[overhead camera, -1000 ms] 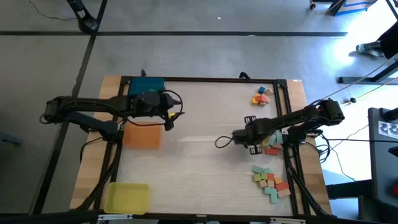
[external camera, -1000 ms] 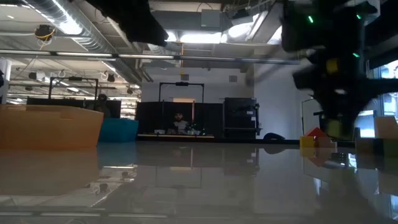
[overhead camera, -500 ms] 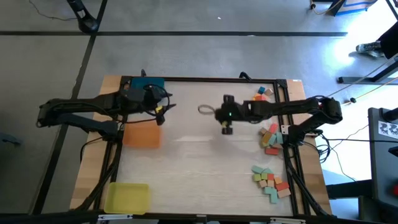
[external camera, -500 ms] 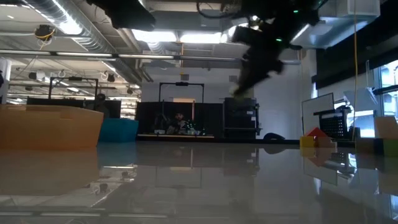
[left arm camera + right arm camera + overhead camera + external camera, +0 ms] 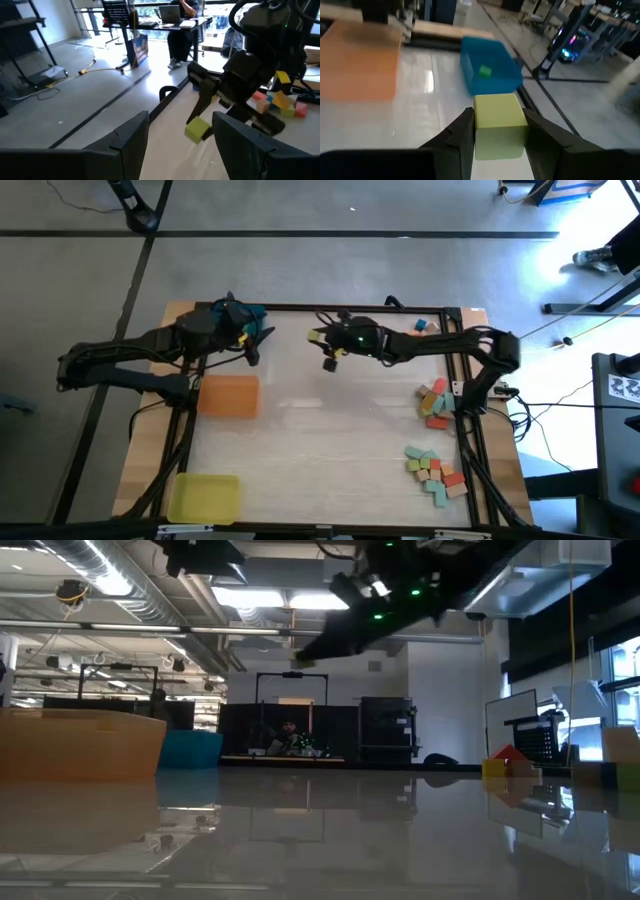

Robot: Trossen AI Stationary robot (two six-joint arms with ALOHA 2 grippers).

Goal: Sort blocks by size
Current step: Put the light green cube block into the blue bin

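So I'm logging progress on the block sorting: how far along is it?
Early. One green block already lies in the blue tray. The right gripper holds a yellow block above the table, heading that way. The left gripper waits open nearby. Three piles of blocks remain at the right edge.

Both arms are dark, near-black, built of slim tubular links with bulkier joint housings. The left arm carries thin black cables looping beside its wrist and a small yellow mark there, while the right arm shows small green indicator lights on its wrist housing and a black cable loop alongside. Each ends in two flat, angular dark fingers of matte plastic with bevelled edges.
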